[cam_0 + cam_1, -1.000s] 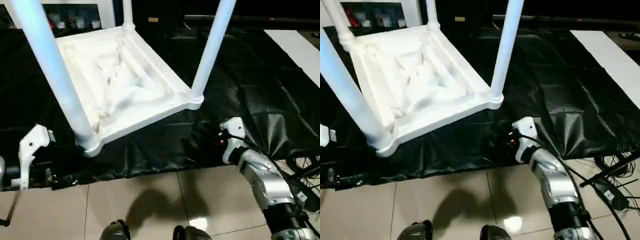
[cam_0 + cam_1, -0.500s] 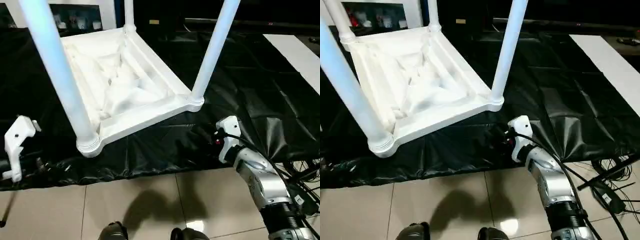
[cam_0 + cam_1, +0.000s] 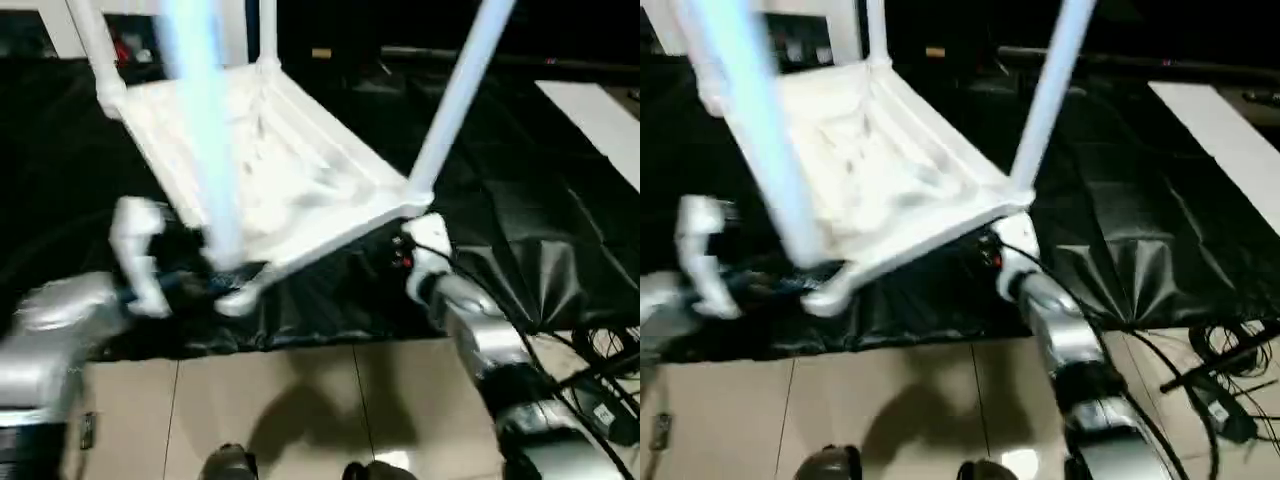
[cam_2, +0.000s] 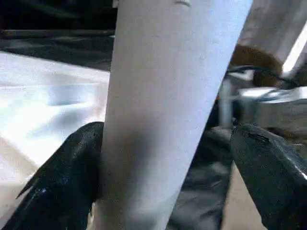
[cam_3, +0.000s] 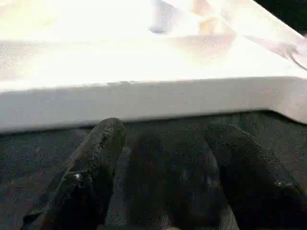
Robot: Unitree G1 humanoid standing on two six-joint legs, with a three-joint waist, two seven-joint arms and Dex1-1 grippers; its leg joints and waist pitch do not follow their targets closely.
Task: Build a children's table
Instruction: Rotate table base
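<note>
Left pincer (image 4: 168, 182) stands wide open, its two black fingers (image 4: 62, 182) either side of the near-left white tapered tube leg (image 4: 168, 96) of the white plastic children's table (image 3: 270, 160). One finger looks to be against the leg's side, the other stands apart from it; no closed grip on the leg. In the head views this pincer's white housing (image 3: 135, 250) sits just left of that leg, down near the corner socket (image 3: 235, 295), with the silver left forearm (image 3: 45, 340) coming in from the lower left.

Table lies upside down on the black plastic sheet (image 3: 520, 230) spread on a raised work table, ribbed underside up, legs rising out of the corner sockets: near-left leg (image 3: 205, 130), far-left leg (image 3: 95, 50), a far leg (image 3: 266, 30), near-right leg (image 3: 455, 100). Top looks tilted, near edge facing the robot.

Right pincer (image 5: 163, 177) is partly open, black fingers (image 5: 96, 163) spread with nothing between them, pointing at the white side rim (image 5: 144, 100) of the table top, just short of it over the black sheet. Touching or not, cannot tell. In the head views it (image 3: 405, 250) sits right under the near-right corner of the top, silver right forearm (image 3: 480, 340) behind it.

Beige tiled floor (image 3: 300, 400) runs along the near side; black cables (image 3: 600, 350) lie at lower right.
</note>
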